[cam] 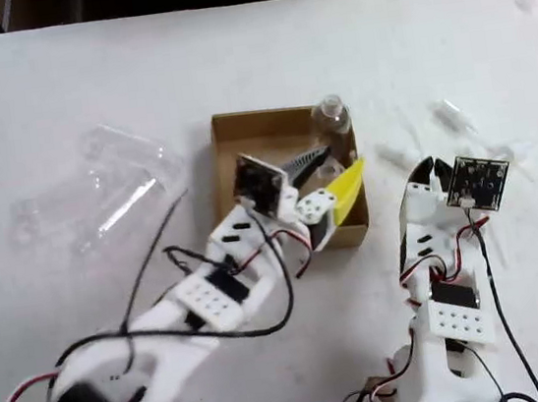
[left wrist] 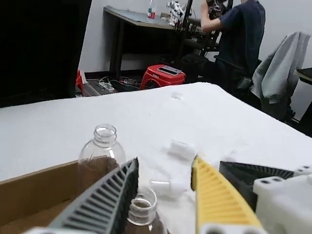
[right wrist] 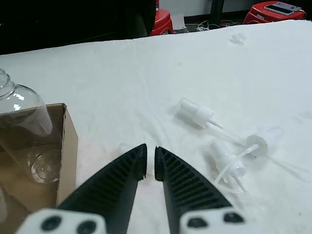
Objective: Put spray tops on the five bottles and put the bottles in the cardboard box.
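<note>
Your left gripper (cam: pixel 341 158) is hanging open over the cardboard box (cam: pixel 240 130) at frame centre, above an uncapped bottle (left wrist: pixel 141 207); your right gripper (right wrist: pixel 150 156) is sitting nearly closed, empty, right of it.

In the high view the left pincer (cam: pixel 341 160) covers much of the cardboard box (cam: pixel 240 130) floor, so what lies inside cannot be counted. At nine o'clock on the counter (cam: pixel 55 80), clear bottles (cam: pixel 99 193) blur together. At two o'clock the spray tops (cam: pixel 457 119) are too faint to count. The right wrist view's edge crops one bottle (right wrist: pixel 19 112).
</note>
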Available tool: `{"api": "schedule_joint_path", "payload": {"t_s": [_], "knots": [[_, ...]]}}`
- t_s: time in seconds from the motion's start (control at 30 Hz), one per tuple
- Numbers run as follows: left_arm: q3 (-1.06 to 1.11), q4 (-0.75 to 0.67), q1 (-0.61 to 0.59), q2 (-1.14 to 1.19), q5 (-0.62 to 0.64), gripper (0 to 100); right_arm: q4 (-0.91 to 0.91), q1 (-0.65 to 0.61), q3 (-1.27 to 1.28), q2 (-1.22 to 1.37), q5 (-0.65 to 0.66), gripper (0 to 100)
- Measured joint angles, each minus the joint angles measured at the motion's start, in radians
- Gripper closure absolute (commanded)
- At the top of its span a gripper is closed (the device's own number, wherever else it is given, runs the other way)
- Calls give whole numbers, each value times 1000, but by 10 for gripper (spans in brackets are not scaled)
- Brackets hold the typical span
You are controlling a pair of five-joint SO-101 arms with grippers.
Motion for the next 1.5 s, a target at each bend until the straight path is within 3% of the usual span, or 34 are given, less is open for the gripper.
{"api": "schedule_joint_path", "payload": {"t_s": [0.23, 0.5, 0.7, 1.03, 1.17, 1.33, 1.5], "knots": [[0, 342, -49, -374, 8, 832, 0, 2, 0, 0, 0, 978], [-15, 643, -192, -700, 9, 834, 0, 0, 0, 0, 0, 978], [-147, 902, -222, -704, 9, 834, 0, 0, 0, 0, 0, 978], [-345, 934, -385, -505, 9, 832, 0, 0, 0, 0, 0, 978], [-480, 1046, -457, -442, 2, 830, 0, -21, 0, 0, 0, 978], [-637, 1270, -522, -374, -247, 828, 0, -25, 0, 0, 0, 978], [-686, 1364, -611, -276, -528, 766, 0, -28, 0, 0, 0, 978]]}}
